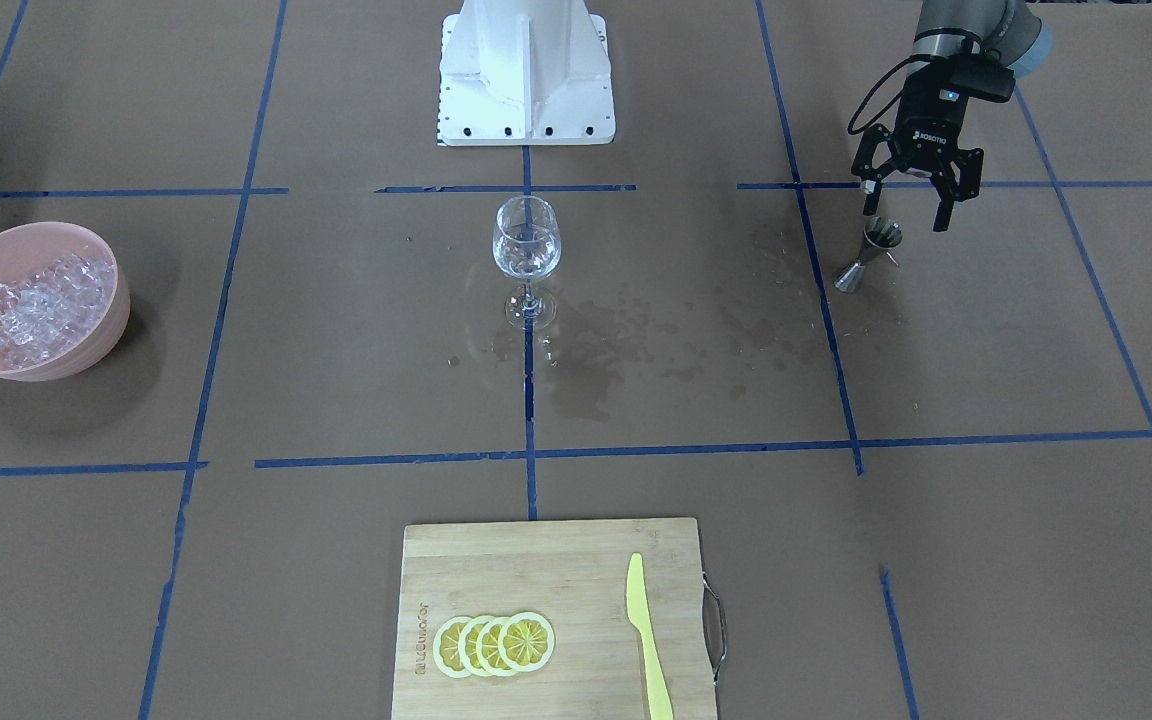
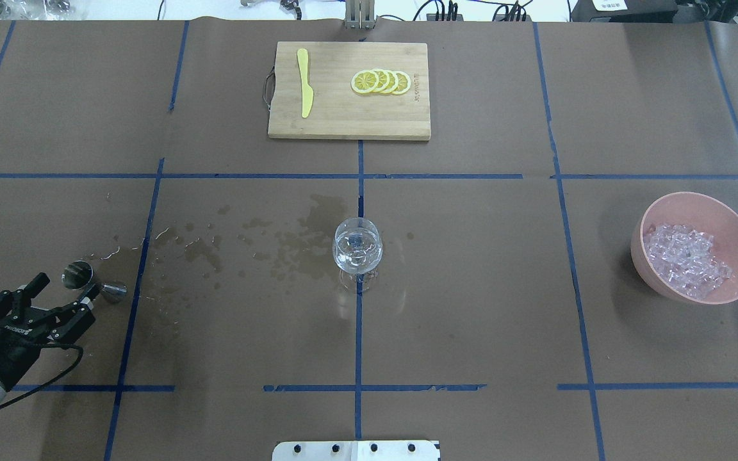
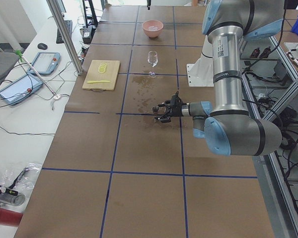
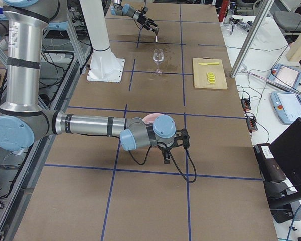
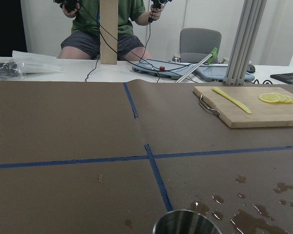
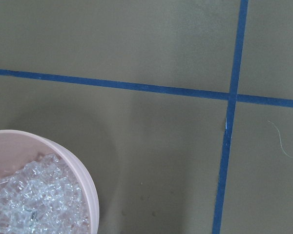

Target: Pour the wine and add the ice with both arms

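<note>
The wine glass stands upright at the table's middle with a little clear wine in its bowl. A steel jigger stands near the table's end on my left side. My left gripper hovers open just behind it, fingers apart on either side and not touching it. The jigger's rim shows at the bottom of the left wrist view. Ice fills a pink bowl. My right gripper hangs beside that bowl, and I cannot tell whether it is open.
A wooden cutting board with lemon slices and a yellow knife lies at the far edge. Wet stains darken the paper between jigger and glass. The white pedestal stands behind the glass. A seated person is beyond the table.
</note>
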Robot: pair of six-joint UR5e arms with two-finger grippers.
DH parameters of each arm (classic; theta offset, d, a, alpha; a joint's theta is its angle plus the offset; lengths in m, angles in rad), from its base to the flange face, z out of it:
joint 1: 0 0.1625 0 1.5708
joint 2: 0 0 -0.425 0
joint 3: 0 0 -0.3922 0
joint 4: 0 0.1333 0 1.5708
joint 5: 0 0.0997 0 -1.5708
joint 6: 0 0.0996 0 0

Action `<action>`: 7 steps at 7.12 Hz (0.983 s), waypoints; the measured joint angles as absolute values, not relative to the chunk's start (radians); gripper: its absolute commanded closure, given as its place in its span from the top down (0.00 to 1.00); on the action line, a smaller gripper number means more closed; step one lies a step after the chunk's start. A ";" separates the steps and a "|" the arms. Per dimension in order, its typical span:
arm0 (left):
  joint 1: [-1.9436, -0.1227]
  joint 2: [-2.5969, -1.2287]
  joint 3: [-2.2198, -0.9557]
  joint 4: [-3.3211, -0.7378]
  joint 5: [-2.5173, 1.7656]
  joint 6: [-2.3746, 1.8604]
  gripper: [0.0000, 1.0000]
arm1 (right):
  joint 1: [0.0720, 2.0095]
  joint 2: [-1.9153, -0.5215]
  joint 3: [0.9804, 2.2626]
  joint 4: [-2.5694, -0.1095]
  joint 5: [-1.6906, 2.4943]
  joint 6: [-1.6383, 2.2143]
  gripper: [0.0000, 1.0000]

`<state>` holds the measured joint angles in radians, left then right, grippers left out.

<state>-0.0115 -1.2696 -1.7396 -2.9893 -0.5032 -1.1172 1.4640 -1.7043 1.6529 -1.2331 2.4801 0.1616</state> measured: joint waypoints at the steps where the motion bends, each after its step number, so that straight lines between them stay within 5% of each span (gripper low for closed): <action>1: -0.006 -1.293 -1.710 -2.989 -0.487 -1.118 0.99 | 1.462 -1.704 1.652 -1.233 2.479 0.161 1.00; 4: -0.002 -1.395 -1.593 -2.991 -0.430 -1.118 0.96 | 1.461 -1.704 1.651 -1.233 2.479 0.161 1.00; 7: -0.003 -1.424 -1.534 -2.993 -0.363 -1.119 0.78 | 1.460 -1.704 1.652 -1.232 2.479 0.161 1.00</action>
<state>-0.0029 -1.4236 -1.5335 -2.9931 -0.3633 -1.1186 1.4603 -1.7042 1.6523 -1.2320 2.4789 0.1611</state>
